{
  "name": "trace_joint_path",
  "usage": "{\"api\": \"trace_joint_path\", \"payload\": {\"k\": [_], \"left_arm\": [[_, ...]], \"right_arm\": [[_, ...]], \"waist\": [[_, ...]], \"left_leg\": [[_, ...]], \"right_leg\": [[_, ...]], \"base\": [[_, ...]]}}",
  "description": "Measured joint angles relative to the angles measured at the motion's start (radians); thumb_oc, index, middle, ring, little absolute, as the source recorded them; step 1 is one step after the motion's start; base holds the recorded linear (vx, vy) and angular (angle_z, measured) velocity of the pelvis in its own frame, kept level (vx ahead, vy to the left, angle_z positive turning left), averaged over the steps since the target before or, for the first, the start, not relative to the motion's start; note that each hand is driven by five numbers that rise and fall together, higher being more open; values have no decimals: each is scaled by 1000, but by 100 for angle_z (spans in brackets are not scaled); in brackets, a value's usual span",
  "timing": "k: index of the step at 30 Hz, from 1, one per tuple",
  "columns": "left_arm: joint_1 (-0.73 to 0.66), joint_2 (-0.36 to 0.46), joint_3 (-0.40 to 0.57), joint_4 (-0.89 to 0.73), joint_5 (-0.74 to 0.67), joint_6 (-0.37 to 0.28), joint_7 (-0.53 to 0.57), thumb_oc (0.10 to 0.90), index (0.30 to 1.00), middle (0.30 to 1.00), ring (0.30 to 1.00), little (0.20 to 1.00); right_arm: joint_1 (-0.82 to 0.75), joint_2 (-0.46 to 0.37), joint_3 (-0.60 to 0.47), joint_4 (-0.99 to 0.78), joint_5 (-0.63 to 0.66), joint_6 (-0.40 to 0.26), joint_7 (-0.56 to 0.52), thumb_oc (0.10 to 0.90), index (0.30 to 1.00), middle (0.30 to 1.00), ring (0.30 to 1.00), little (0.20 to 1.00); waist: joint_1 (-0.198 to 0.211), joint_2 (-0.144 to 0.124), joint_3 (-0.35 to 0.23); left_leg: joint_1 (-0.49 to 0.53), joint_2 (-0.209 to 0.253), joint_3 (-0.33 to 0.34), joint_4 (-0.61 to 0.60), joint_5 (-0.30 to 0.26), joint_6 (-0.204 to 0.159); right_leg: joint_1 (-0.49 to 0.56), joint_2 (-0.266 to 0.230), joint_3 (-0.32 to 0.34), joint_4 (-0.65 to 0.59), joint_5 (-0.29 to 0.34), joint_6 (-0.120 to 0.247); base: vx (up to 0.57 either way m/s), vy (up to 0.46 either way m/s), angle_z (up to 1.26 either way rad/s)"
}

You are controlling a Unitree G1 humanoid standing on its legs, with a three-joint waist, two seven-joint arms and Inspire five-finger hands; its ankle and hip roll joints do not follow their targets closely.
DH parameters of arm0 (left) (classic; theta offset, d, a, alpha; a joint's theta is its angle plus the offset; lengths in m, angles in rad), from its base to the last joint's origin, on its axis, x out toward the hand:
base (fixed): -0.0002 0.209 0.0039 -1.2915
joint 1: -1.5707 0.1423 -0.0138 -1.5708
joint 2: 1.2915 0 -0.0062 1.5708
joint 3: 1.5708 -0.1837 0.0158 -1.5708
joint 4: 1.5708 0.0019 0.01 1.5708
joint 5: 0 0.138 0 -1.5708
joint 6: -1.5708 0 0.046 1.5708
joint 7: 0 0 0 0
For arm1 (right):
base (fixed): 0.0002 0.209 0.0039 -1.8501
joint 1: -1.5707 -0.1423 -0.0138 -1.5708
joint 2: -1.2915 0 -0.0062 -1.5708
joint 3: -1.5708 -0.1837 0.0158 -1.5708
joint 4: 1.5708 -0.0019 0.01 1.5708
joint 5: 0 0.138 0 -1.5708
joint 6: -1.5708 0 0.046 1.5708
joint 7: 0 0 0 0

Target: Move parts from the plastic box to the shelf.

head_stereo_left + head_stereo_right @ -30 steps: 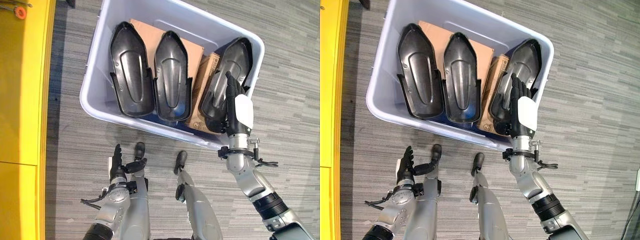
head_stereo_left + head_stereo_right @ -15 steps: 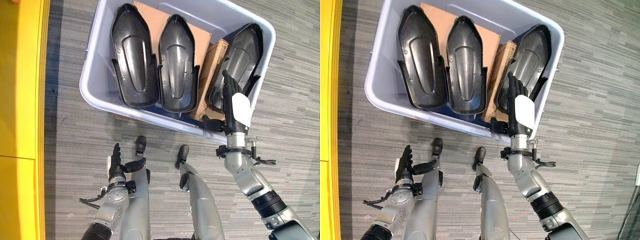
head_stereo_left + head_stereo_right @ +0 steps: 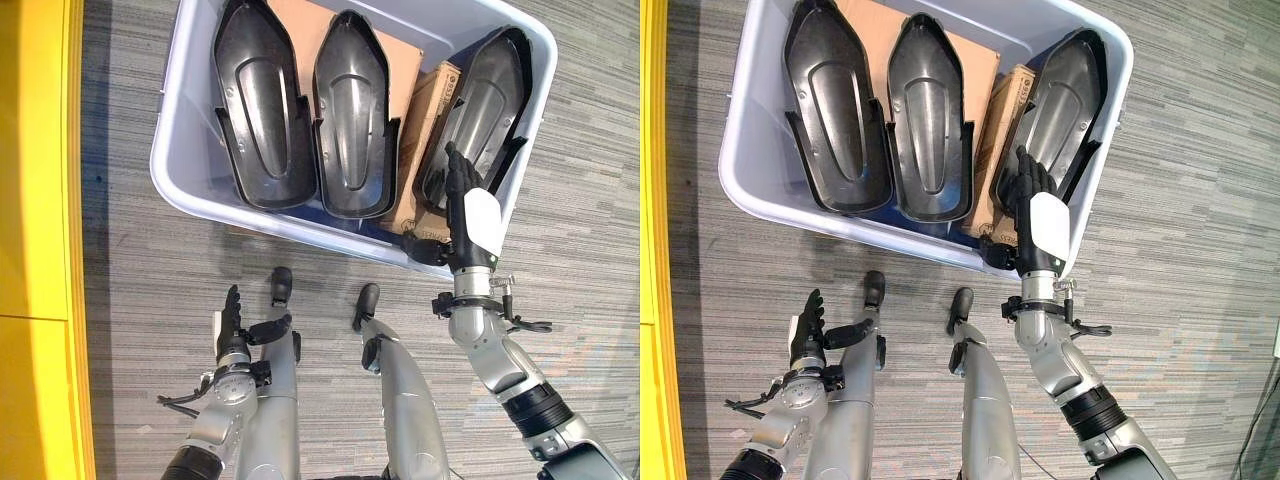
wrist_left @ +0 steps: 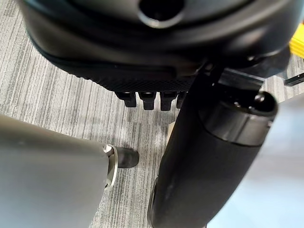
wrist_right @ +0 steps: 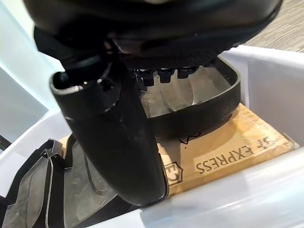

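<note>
1. The right hand (image 3: 470, 215) reached over the pale plastic box's (image 3: 180, 150) rim – fingers straight, holding nothing – touching the rightmost black moulded shell part (image 3: 480, 105).
2. Step: grasping. Next, fingers must curl round its edge.
3. The left hand (image 3: 232, 325) hung low, fingers relaxed.

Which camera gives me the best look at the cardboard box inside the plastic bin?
The right wrist view: the cardboard box sits close, under a black part. Both eye views show it wedged between parts, beside the right hand.

Smooth, semi-gloss black plastic parts (image 3: 349, 118); pale translucent plastic box (image 3: 185, 180), slight sheen; matt brown cardboard (image 3: 425, 130); rough grey striped carpet floor (image 3: 130, 270); glossy yellow surface (image 3: 35, 200).
</note>
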Motion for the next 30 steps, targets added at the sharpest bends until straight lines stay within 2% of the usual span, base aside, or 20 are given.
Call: {"api": "trace_joint_path", "payload": {"k": [16,30], "left_arm": [[-1,1,-2,-10,0,-2,1,900,1000,1000,1000,1000],[2,1,-2,-31,-1,-6,1,900,1000,1000,1000,1000]], "right_arm": [[-22,-2,-9,6,0,17,-12,900,1000,1000,1000,1000],[-29,-12,-26,6,34,-18,-20,900,1000,1000,1000,1000]], "waist": [[1,0,0],[0,1,0]], "left_leg": [[-33,-3,11,5,0,-1],[-76,-5,14,17,-3,-4]], "right_leg": [[-60,-10,12,52,-21,-4],[-114,-12,21,85,-35,-3]], "base": [[5,-2,0],[11,-4,0]]}}
